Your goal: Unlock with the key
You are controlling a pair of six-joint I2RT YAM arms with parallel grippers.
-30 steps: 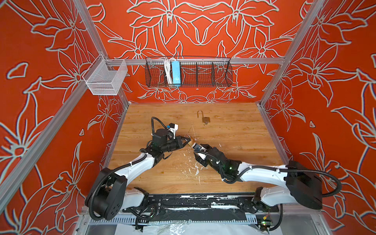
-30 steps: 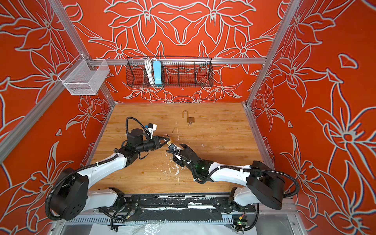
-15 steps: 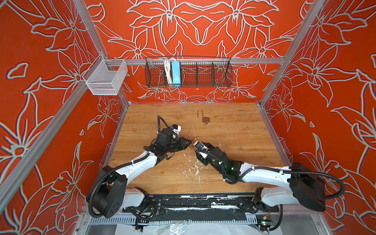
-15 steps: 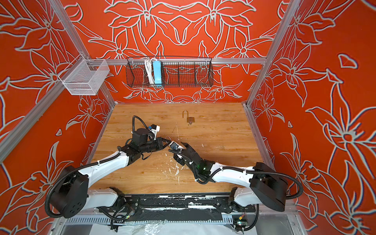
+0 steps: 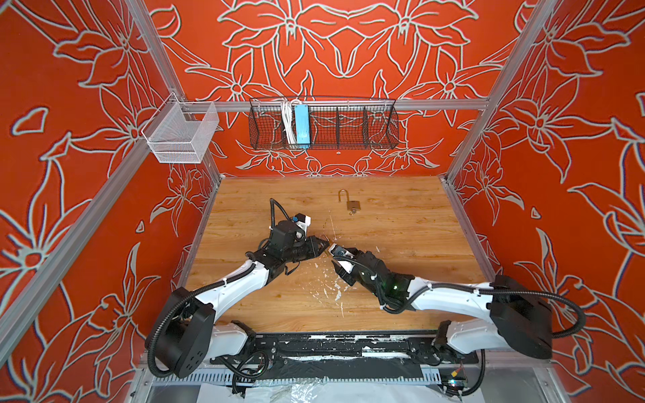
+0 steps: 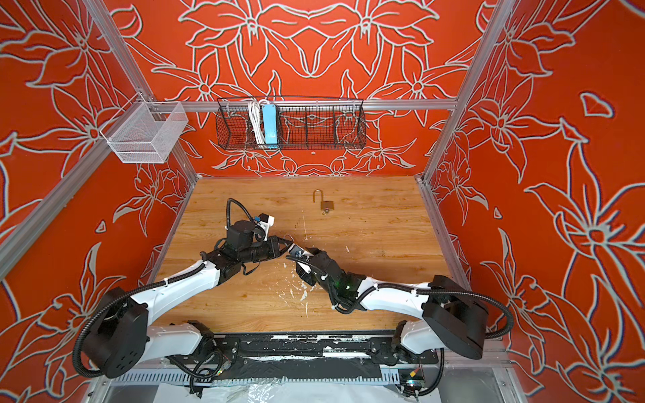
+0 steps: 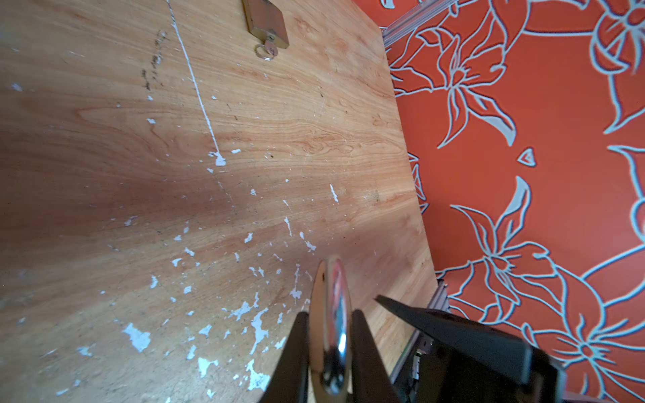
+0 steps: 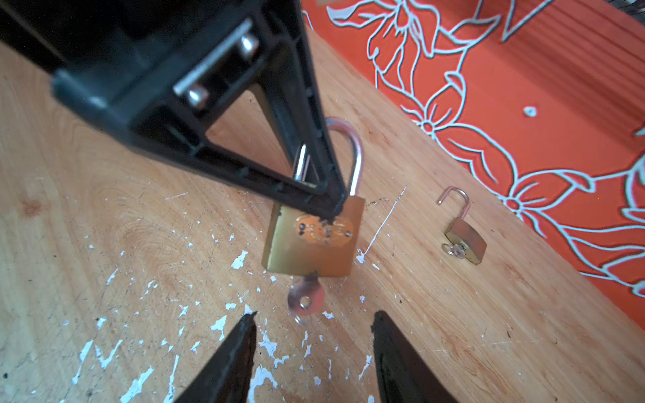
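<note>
My top cameras look down from high on the whole worktop [image 5: 401, 216]. Both wrist cameras look close, sharing the far padlock [image 8: 466, 237].

Orange-red walls [image 5: 349, 52] printed with large white-outlined flowers close the space in on three sides, framed by silver aluminium rails [image 5: 443, 104]. A black wire basket [image 5: 349, 122] with dividers hangs on the back wall; a blue power strip [image 5: 301, 124] and a bundled white cable [image 5: 287, 120] stand in its left part. A white mesh basket [image 5: 181, 139] hangs at the left corner. The wooden tabletop [image 5: 401, 237] is pale and evenly lit, flecked with white chips [image 5: 336, 295] near the front.
</note>
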